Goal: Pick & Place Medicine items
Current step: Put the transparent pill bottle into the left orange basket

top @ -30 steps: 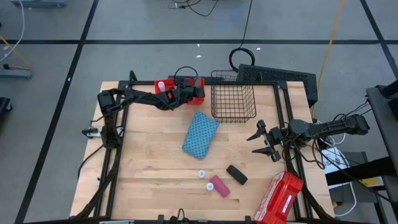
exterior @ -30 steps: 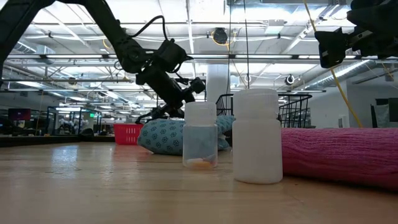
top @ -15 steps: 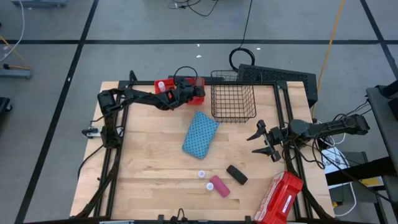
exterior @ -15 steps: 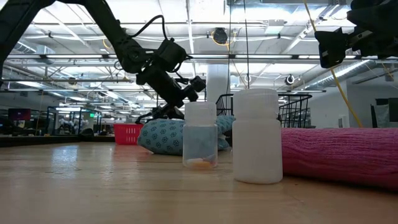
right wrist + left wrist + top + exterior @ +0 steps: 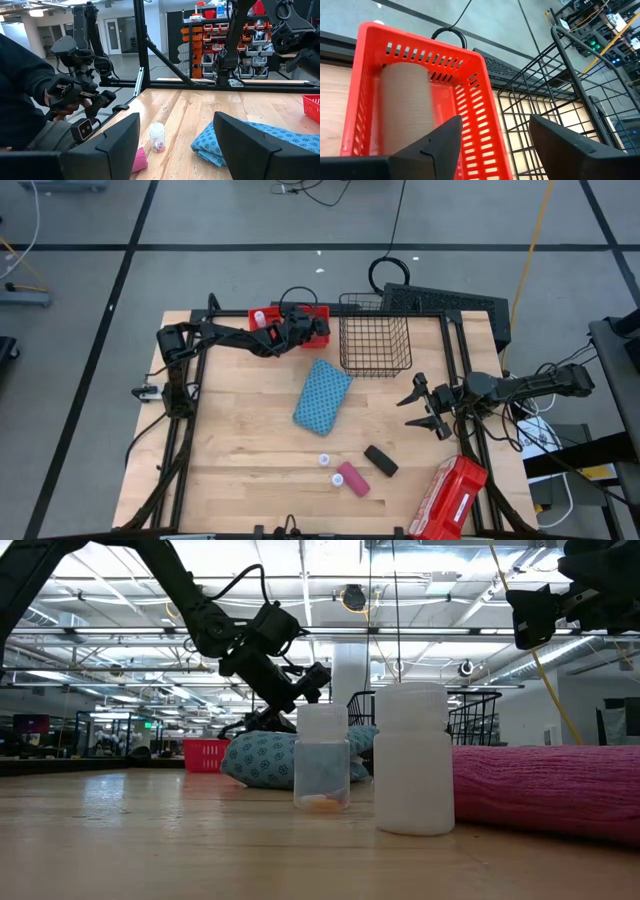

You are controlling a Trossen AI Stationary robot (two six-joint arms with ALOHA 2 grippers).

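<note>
Left end effector (image 5: 305, 328), fingers parted and empty, hangs over the red basket (image 5: 470, 90); remaining black box (image 5: 380, 460) lies nearer the open right end effector (image 5: 425, 412).

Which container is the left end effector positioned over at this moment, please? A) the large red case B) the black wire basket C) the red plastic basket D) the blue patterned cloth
C: the left end effector is over the red plastic basket at the table's far edge, and its wrist view looks at a slant into that basket, with the black wire basket beside it.
</note>
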